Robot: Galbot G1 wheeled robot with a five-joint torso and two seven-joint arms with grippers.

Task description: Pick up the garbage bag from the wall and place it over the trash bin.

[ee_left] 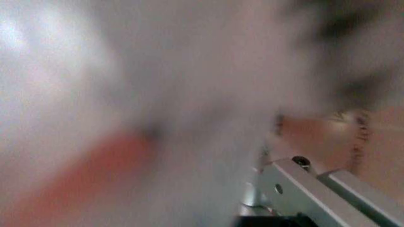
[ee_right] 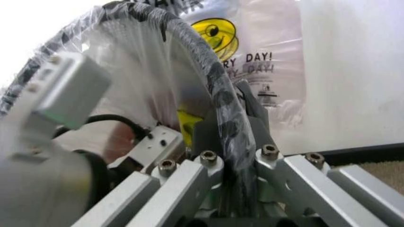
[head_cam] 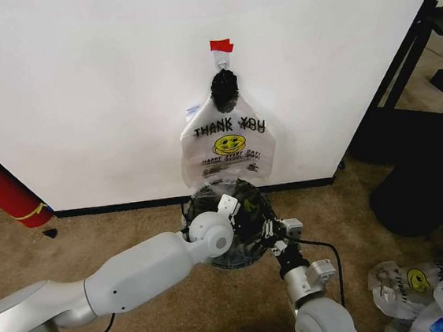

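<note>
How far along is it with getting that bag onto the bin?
Partly there, it seems. Clear plastic already wraps the rim of the trash bin, and the left pincer is down inside the bin and the right pincer is at that rim, probably settling it. But a garbage bag with a smiley face hangs on the wall above the bin, not yet picked up.

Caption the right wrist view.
Right gripper clamps the bag-lined rim of the trash bin; another garbage bag hangs behind.
</note>
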